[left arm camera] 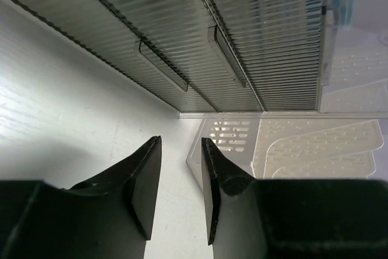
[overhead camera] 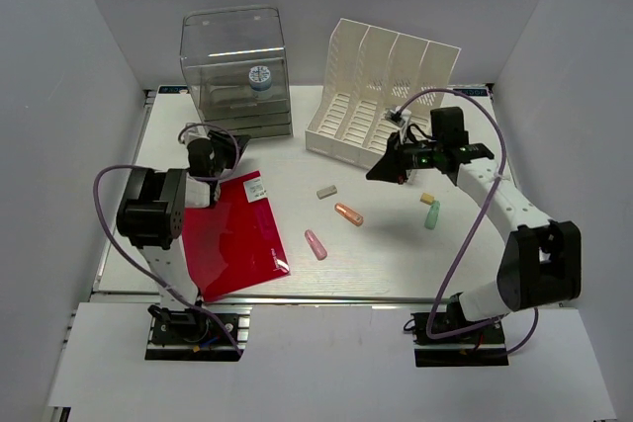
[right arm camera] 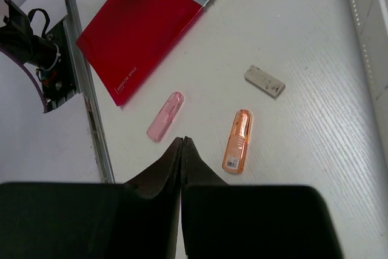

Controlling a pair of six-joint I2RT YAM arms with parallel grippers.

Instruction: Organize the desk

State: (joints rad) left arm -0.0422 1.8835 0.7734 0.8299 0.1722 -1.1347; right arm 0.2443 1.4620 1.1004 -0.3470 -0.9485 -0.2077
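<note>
Top external view gives the table (overhead camera: 396, 259) as by far the biggest thing: a flat white top with silver rails, spread in front of both arm bases and carrying everything else. I judge it rigid, heavy and fixed, nothing to be gripped or shifted. Its smooth surface looks slick, so small items will likely skid when nudged, and thin flat ones will be hard to get under. Any hold belongs on the loose things, not on the table.

Next in size, at the far edge, stand the clear drawer box (overhead camera: 234, 71) on the left and the white file rack (overhead camera: 381, 91) just to its right. The red folder (overhead camera: 232, 234) lies flat at the near left beside the left arm. It looks thin and bendy, best taken at an edge or corner.

The left fingers (left arm camera: 145, 180) hover close in front of the box's ribbed drawer fronts, a narrow gap between them and nothing in it. The right fingers (right arm camera: 182, 156) are pressed together, empty, hanging above the table near the middle.

Scattered across the middle lie a pink highlighter (overhead camera: 316, 244) and an orange highlighter (overhead camera: 348, 214), with a green highlighter (overhead camera: 432, 214) farther right. All look light, hard and rounded, best pinched across the narrow body. A grey eraser (overhead camera: 327, 191) lies nearer the rack, and a small yellow piece (overhead camera: 427, 199) sits just beside the green highlighter.
</note>
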